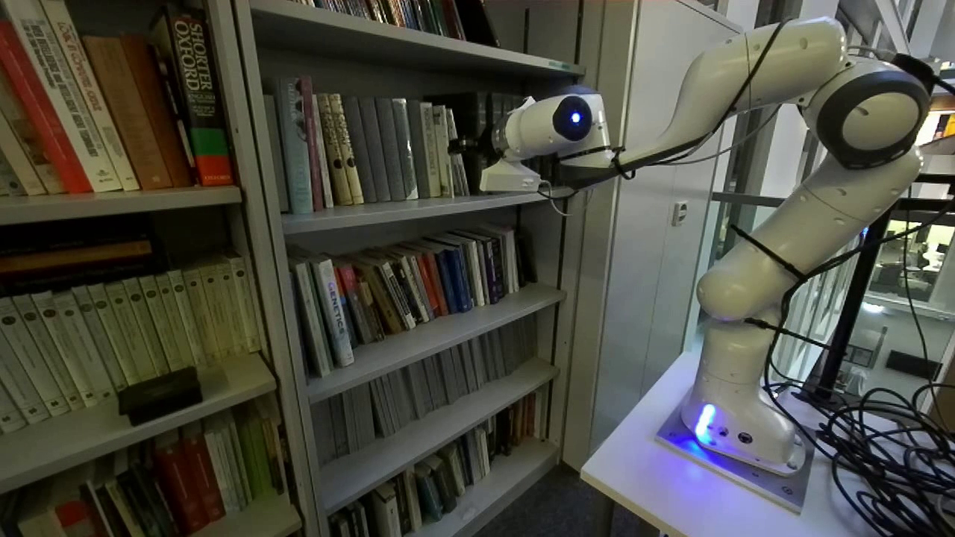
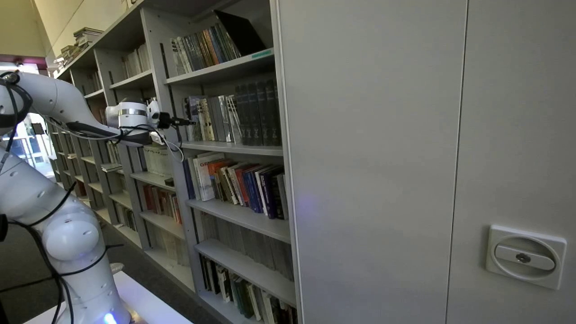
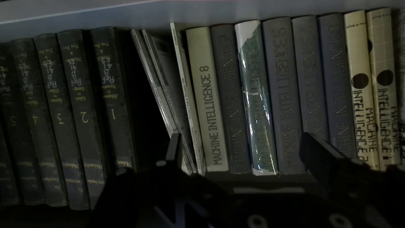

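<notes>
We are holding the gripper (image 3: 240,136) wide and empty before the Machine Intelligence books (image 3: 284,95) standing on the shelf (image 1: 373,212); we should be squaring the fingers (image 3: 316,155) to their spines (image 3: 214,126), avoiding scrapes.

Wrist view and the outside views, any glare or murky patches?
Wrist view: dim overall, the hand nearly black, white glare streaking the glossy-jacketed Machine Intelligence volume; in an exterior view, blue light from the robot base tints the white table.

jacketed book (image 3: 258,98): glossy, plastic-looking | encyclopedia volumes (image 3: 84,133): matt | shelf (image 3: 208,11): smooth, metal-looking
</notes>
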Controlling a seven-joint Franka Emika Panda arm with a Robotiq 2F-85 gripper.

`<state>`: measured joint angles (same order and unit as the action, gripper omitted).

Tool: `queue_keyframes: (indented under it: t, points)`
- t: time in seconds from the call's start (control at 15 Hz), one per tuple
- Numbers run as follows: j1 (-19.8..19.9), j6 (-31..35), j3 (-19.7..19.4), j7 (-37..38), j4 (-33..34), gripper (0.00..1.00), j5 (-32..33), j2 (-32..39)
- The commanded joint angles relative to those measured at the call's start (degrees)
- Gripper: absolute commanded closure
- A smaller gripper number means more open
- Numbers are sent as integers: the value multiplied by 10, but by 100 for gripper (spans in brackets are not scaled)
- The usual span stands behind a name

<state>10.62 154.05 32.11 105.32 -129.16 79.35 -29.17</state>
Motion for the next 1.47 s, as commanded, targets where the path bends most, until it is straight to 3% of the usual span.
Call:
queue_keyframes:
  t: [0.0, 1.4]
  points:
    - [0, 0, 0, 0, 0, 0, 0, 0]
    - [4, 12, 0, 7, 20, 0, 18, 1]
